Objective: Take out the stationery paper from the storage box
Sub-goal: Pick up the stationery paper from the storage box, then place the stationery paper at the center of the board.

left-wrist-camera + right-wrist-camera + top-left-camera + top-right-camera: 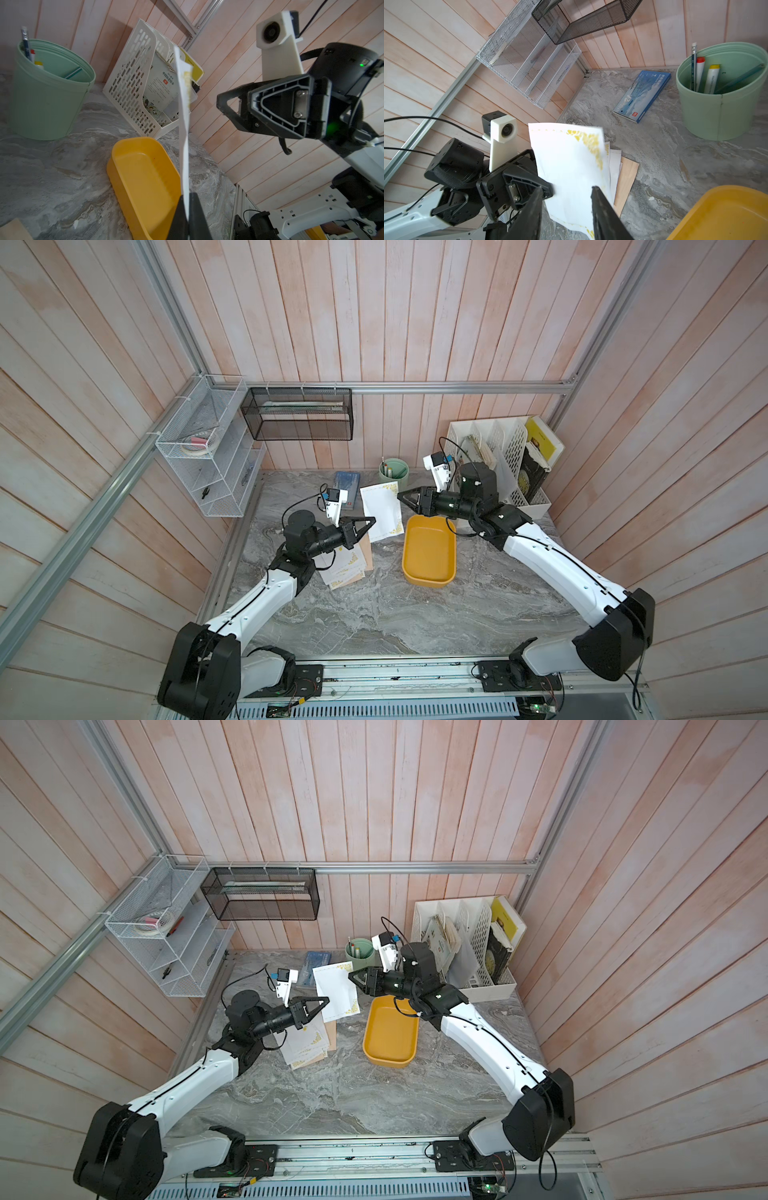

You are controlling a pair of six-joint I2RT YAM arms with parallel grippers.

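left hand [371,521] pinched closed | right hand [400,496] jaws apart

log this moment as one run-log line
left pincer: shut on gold-bordered sheet, in air | right pincer: open, off sheet | storage box: empty | other sheets: piled outside box

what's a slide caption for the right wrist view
The left claw pinches a gold-bordered sheet before the open right claw, paper pile beyond.
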